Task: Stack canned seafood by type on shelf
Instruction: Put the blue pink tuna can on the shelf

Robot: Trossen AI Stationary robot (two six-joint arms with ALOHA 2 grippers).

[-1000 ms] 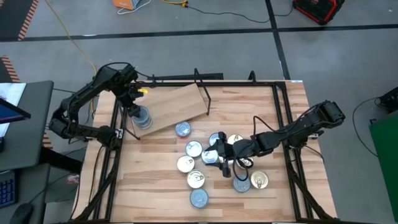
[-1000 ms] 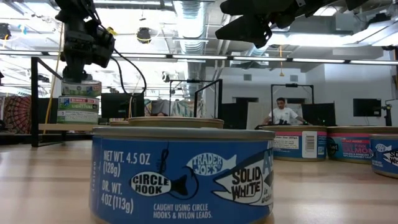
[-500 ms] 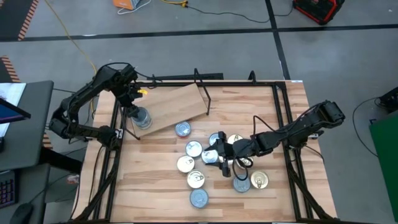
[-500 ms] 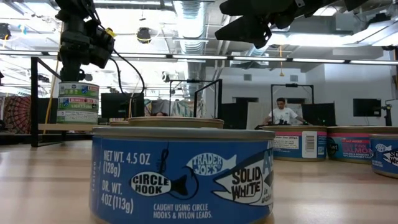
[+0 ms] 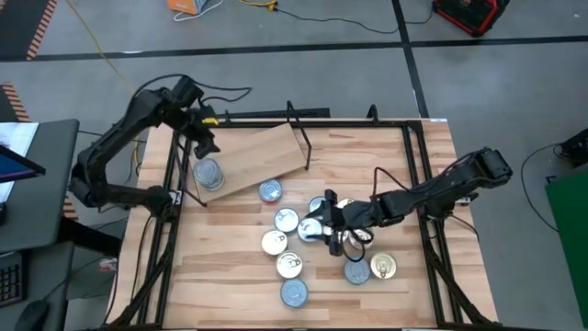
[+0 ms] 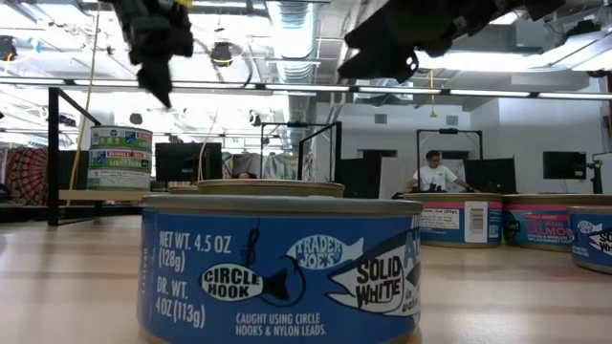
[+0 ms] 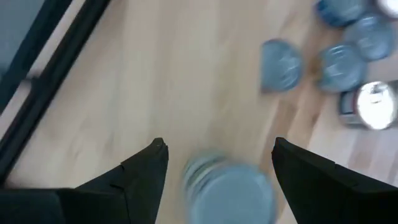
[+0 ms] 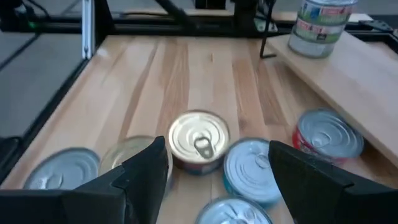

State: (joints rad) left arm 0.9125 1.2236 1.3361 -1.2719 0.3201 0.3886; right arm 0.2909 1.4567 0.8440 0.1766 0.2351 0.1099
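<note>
Left gripper (image 5: 204,145) hangs above the rear-left end of the plywood shelf (image 5: 266,152), fingers spread, nothing between them. In the left wrist view the two dark fingers (image 7: 146,171) stand wide apart over a silver-lidded stack of tins (image 7: 230,186) below; no contact visible.

That stack (image 5: 209,175) sits on the shelf's left end, three green-and-white-labelled tins one on the other in the low view (image 6: 120,158), upright.

Right gripper (image 5: 329,223) is well above the cluster of loose tins on the butcher-block tabletop (image 5: 230,267), fingers spread, empty. Right wrist view: a gold-lidded tin with a pull tab (image 8: 198,140) lies ahead between the fingers, a pale-blue-lidded tin (image 8: 251,170) just beside it, a red-sided tin (image 8: 327,138) near the shelf edge.

Remaining canned seafood (image 5: 292,265) is scattered on the tabletop in front of the shelf, one tin (image 5: 269,191) just at the shelf's front edge. A blue-labelled solid white tuna tin (image 6: 280,270) fills the low view's foreground.

A person (image 6: 436,174) shows in the room behind
</note>
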